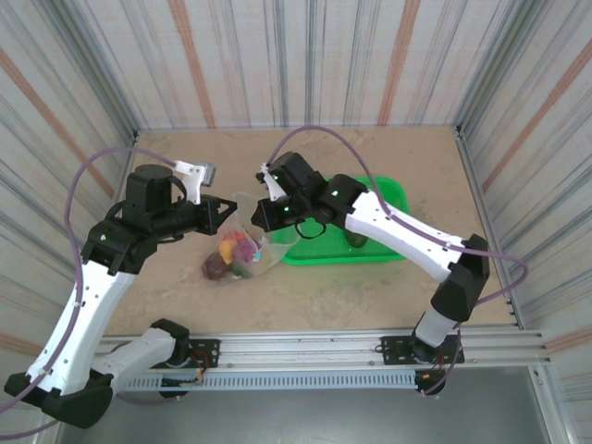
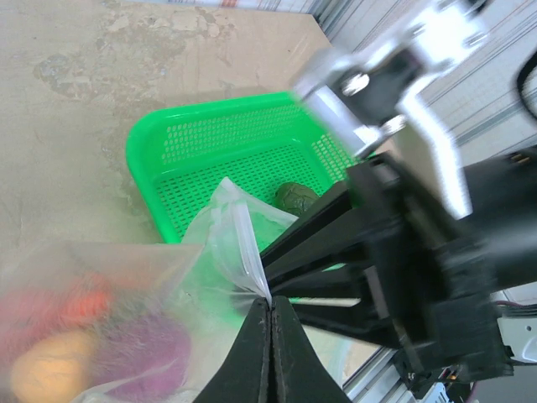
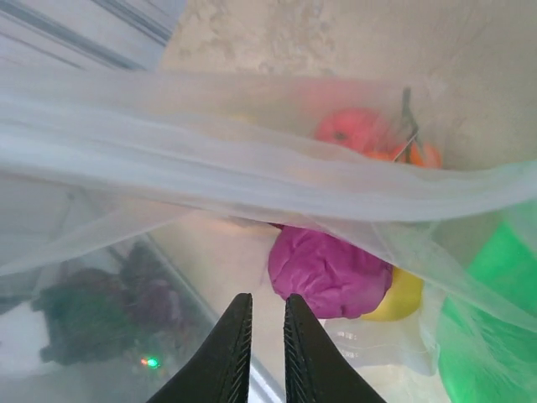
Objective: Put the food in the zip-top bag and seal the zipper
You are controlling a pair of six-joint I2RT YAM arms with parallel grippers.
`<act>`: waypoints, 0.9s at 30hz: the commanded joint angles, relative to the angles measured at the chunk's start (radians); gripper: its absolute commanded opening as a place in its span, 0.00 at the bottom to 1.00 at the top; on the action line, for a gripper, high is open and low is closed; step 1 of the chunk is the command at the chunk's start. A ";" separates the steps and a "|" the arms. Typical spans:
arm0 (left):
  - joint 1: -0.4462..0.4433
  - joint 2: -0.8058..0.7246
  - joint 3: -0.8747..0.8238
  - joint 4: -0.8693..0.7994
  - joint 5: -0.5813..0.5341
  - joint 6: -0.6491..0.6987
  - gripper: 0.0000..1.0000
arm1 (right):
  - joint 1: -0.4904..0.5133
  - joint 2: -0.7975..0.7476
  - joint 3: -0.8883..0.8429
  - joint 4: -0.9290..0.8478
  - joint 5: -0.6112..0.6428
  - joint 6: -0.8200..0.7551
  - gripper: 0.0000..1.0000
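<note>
The clear zip-top bag (image 1: 242, 248) lies between the arms with several pieces of food (image 1: 236, 252) inside. My left gripper (image 2: 270, 300) is shut on the bag's mouth edge, where the zipper (image 2: 247, 248) strip runs up from the jaws. My right gripper (image 3: 267, 299) is at the bag mouth, with its jaws a narrow gap apart and nothing seen between them. Ahead of it, through the film, lie a purple piece (image 3: 331, 273), a yellow one (image 3: 407, 294) and a pink-red one (image 3: 352, 130). One dark green piece (image 2: 295, 197) sits in the basket.
The green mesh basket (image 1: 384, 199) stands right of the bag, under my right arm. Corrugated walls enclose the table on three sides. The rail (image 1: 305, 351) with both arm bases runs along the near edge.
</note>
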 commanded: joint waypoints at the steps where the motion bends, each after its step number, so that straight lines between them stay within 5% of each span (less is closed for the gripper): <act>1: 0.007 -0.014 0.023 0.011 0.000 0.015 0.00 | -0.048 -0.088 0.014 -0.048 -0.013 -0.002 0.24; 5: 0.009 -0.016 0.022 0.007 0.002 0.017 0.00 | -0.121 -0.180 -0.060 -0.053 -0.005 -0.006 0.33; 11: 0.010 -0.020 0.022 0.002 0.004 0.022 0.00 | -0.201 -0.270 -0.173 -0.137 0.181 -0.043 0.86; 14: 0.011 -0.022 0.016 0.002 0.006 0.022 0.00 | -0.237 -0.262 -0.220 -0.195 0.266 -0.051 1.00; 20: 0.012 -0.029 0.010 -0.001 0.006 0.022 0.00 | -0.286 -0.246 -0.351 -0.181 0.375 -0.054 0.99; 27: 0.012 -0.032 0.004 0.004 0.011 0.016 0.00 | -0.392 -0.138 -0.451 -0.115 0.329 -0.044 0.99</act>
